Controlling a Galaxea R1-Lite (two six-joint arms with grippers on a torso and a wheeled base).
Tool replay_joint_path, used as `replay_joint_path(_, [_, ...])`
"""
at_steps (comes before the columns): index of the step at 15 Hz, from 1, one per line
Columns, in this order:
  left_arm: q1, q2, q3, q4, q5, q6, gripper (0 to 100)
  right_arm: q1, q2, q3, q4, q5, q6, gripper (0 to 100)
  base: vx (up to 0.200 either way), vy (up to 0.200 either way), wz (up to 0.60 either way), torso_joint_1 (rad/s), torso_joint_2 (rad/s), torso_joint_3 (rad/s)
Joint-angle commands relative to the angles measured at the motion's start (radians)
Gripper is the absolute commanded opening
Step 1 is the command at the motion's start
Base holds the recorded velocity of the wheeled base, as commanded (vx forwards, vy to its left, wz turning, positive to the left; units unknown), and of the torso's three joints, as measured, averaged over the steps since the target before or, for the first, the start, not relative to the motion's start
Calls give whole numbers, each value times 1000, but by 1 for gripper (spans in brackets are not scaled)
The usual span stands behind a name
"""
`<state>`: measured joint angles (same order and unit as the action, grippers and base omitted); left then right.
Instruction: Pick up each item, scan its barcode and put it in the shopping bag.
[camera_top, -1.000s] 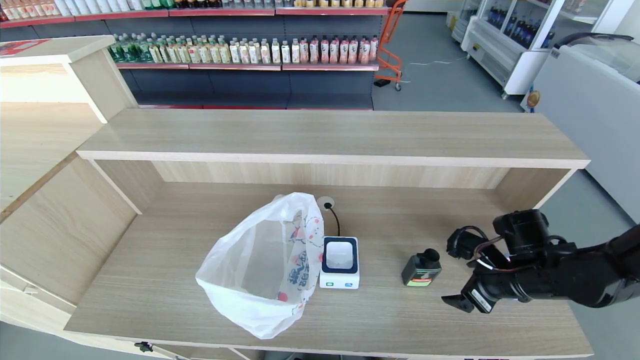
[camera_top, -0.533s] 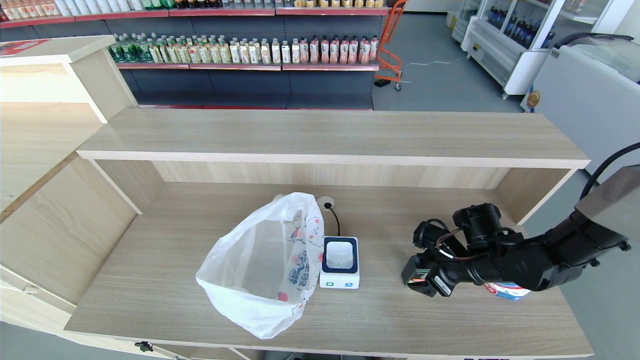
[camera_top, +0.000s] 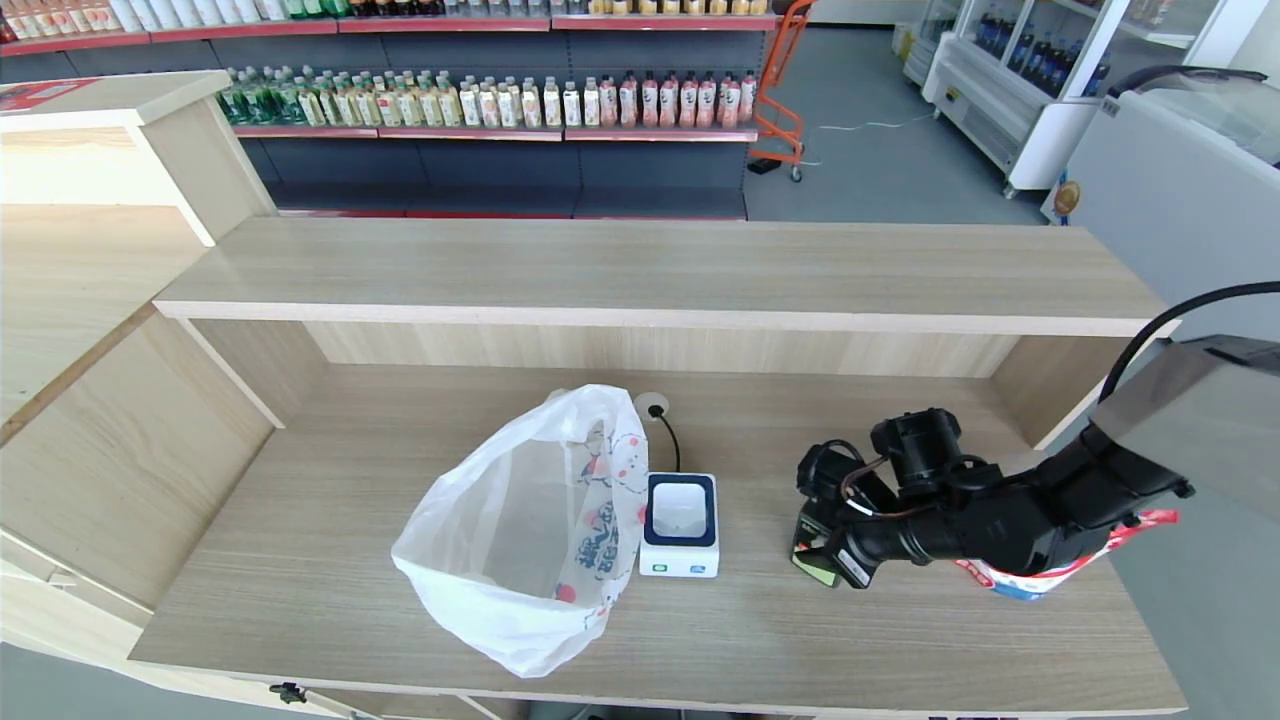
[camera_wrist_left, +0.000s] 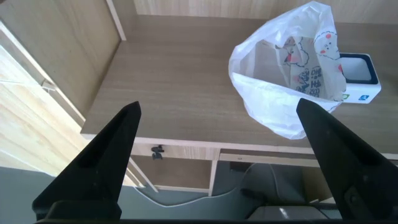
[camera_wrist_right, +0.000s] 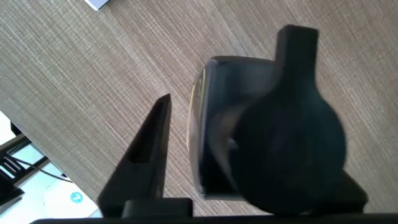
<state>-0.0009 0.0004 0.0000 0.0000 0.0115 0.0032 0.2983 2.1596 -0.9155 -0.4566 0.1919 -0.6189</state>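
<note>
A small dark bottle (camera_top: 812, 566) with a black cap and a green label stands on the wooden counter (camera_top: 300, 560), right of the scanner (camera_top: 680, 525). My right gripper (camera_top: 822, 548) is down at the bottle and open, its fingers straddling it. In the right wrist view the bottle (camera_wrist_right: 249, 124) sits beside one finger (camera_wrist_right: 149, 155) with a narrow gap between them; the other finger is hidden behind the cap. The white shopping bag (camera_top: 530, 530) stands open-mouthed left of the scanner. My left gripper (camera_wrist_left: 217, 155) hangs open over the counter's near edge, short of the bag (camera_wrist_left: 292, 81).
A red, white and blue packet (camera_top: 1030, 585) lies on the counter under my right arm. The scanner's black cable (camera_top: 668, 435) runs back to a hole in the counter. A raised shelf (camera_top: 660, 270) and side walls close the counter in at the back and sides.
My right arm has swung left across the counter, from well right of the bottle to straddling it. The packet under the arm has come into sight.
</note>
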Motion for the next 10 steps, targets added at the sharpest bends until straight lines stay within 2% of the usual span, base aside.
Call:
replay_joint_path(1, [-1, 0, 0, 0, 1, 0, 100, -1, -12, 4, -2, 0, 2, 0, 0, 0, 0, 0, 0, 0])
replay_joint_path(3, [1, 0, 0, 0, 1, 0, 100, -5, -56, 7, -1, 1, 11, 0, 0, 0, 0, 0, 0, 0])
replay_joint_path(5, [-1, 0, 0, 0, 1, 0, 100, -8, -133, 33, -1, 1, 94, 0, 0, 0, 0, 0, 0, 0])
replay_joint_path(7, [1, 0, 0, 0, 1, 0, 100, -51, -323, 116, -2, 1, 217, 0, 0, 0, 0, 0, 0, 0])
replay_joint_path(9, [1, 0, 0, 0, 1, 0, 100, -110, -529, 248, -2, -3, 212, 0, 0, 0, 0, 0, 0, 0])
replay_joint_path(10, [1, 0, 0, 0, 1, 0, 100, -133, -593, 274, -7, -5, 176, 0, 0, 0, 0, 0, 0, 0])
